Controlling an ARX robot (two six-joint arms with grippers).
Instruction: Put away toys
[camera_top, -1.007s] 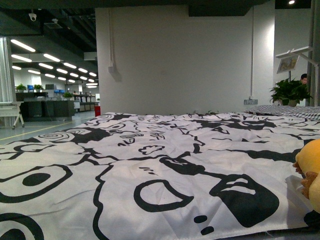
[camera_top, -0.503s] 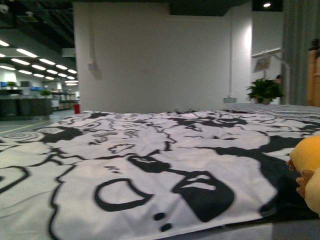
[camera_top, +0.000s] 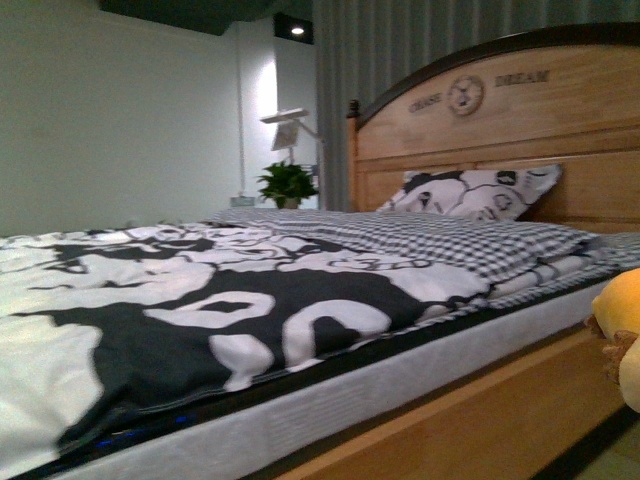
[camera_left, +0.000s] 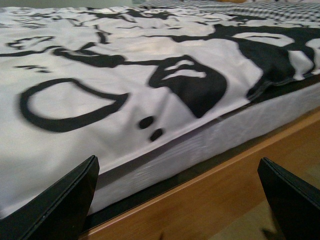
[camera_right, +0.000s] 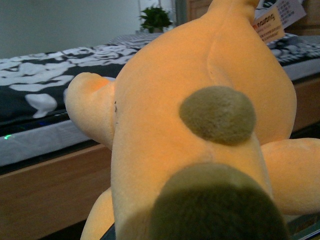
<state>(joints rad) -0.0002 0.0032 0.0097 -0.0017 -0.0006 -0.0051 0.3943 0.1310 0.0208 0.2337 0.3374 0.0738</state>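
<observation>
The front view has swung right: the bare wall is now on the left and the headboard (camera_top: 480, 110) now stands at 1 o'clock, with the bed (camera_top: 300, 410) seen along its side. The plush (camera_top: 620, 340) stays at 4 o'clock, off the bed, so it is probably being carried toward storage. It fills the right wrist view and hides the right end effector, so I cannot tell its state. The left end effector (camera_left: 176, 165) is wide and empty. The headboard reads "DREAM"; the word before it is unclear. The tag (camera_right: 270, 25) is too blurred to read.
</observation>
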